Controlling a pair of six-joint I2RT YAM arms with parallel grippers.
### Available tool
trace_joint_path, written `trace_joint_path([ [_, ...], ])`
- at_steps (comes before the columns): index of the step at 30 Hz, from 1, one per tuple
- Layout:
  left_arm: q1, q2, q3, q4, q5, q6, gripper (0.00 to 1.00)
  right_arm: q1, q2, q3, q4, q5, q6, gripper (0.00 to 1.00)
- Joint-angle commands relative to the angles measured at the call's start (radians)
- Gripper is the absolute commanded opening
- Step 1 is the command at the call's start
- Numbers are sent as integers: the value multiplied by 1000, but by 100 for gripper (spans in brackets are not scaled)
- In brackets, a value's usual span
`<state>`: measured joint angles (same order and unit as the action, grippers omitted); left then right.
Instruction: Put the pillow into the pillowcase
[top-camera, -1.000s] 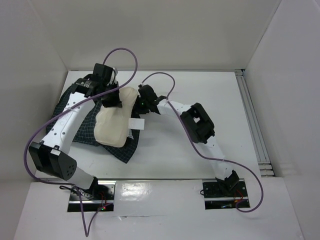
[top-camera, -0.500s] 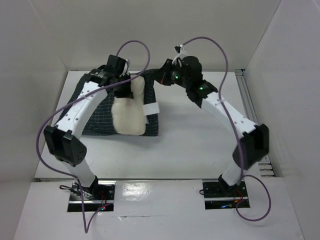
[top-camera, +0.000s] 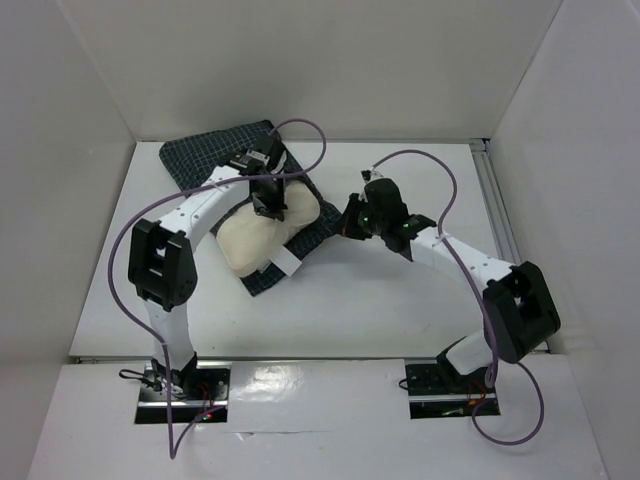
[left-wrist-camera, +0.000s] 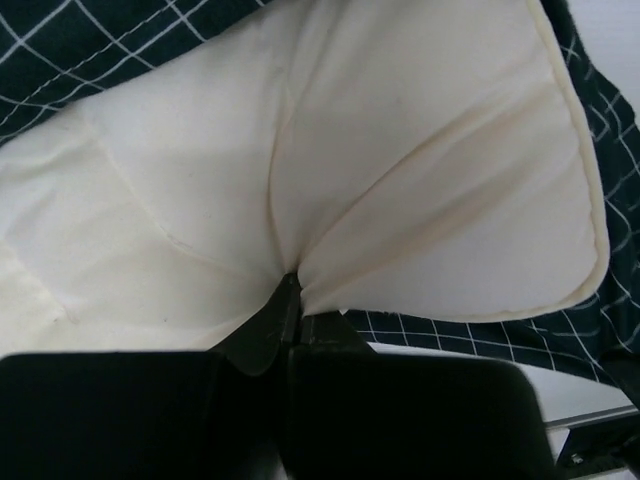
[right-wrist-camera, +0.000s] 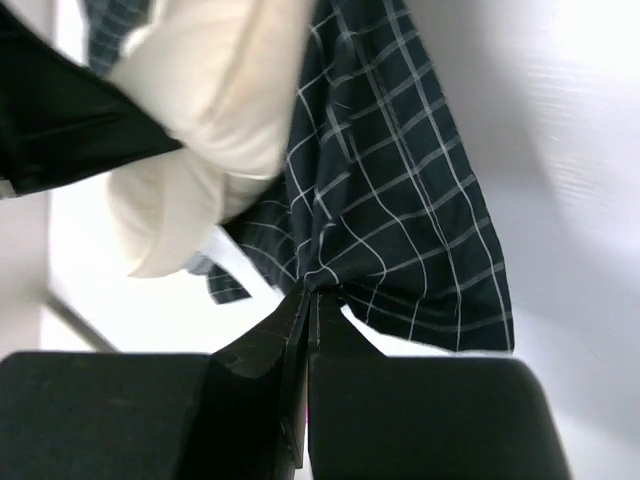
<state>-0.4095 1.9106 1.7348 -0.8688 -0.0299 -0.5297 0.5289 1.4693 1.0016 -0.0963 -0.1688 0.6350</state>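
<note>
Pillow (top-camera: 262, 238) laid on pillowcase (top-camera: 212, 156), just left of table's middle. Left gripper (left-wrist-camera: 294, 288) clamped on pinched pillow fold. Right gripper (right-wrist-camera: 308, 292) clamped on pillowcase edge. Both judged light, soft, floppy; case best gripped at hem.

My left arm (top-camera: 200, 205) and right arm (top-camera: 455, 255) are white shells with blocky black joints, each trailing a purple cable (top-camera: 300, 122), on shiny metal plates (top-camera: 220, 385).

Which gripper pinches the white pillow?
The left gripper: it is shut on the pillow, while the right gripper is shut on the dark checked pillowcase.
</note>
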Motion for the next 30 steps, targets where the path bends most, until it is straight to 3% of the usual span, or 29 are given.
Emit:
trace_joint_path([
  [1,15,-6,34,44,37,10,5,0,-83,-13,-8,86,-17,0],
  [4,-18,-5,55,2,56,71,43,0,-101,-56,-42,97,-26,0],
  [5,-56,-18,55,-9,35,83,64,0,-112,-69,-42,97,-26,0],
  [7,-101,-45,34,-22,-39,106,75,0,-121,-89,-51,97,-15,0],
  [10,-189,-68,10,-22,-138,120,88,0,-132,-109,-51,75,6,0],
  [13,-210,-21,-12,19,-174,109,89,0,-153,-109,-29,66,17,0],
  [18,-224,25,-44,116,-87,131,89,0,-197,-109,-51,78,17,0],
  [20,-233,54,-31,105,-74,140,85,0,-227,-109,-62,91,17,0],
  [22,-233,89,-31,105,-88,129,74,0,-236,-109,-62,104,17,0],
  [24,-233,111,-9,105,-125,94,8,0,-260,-109,-62,104,26,0],
  [25,-224,122,27,105,-145,50,0,0,-260,-109,-62,104,26,0],
  [30,-123,151,188,50,-199,-41,0,0,-323,-91,-83,29,49,0],
])
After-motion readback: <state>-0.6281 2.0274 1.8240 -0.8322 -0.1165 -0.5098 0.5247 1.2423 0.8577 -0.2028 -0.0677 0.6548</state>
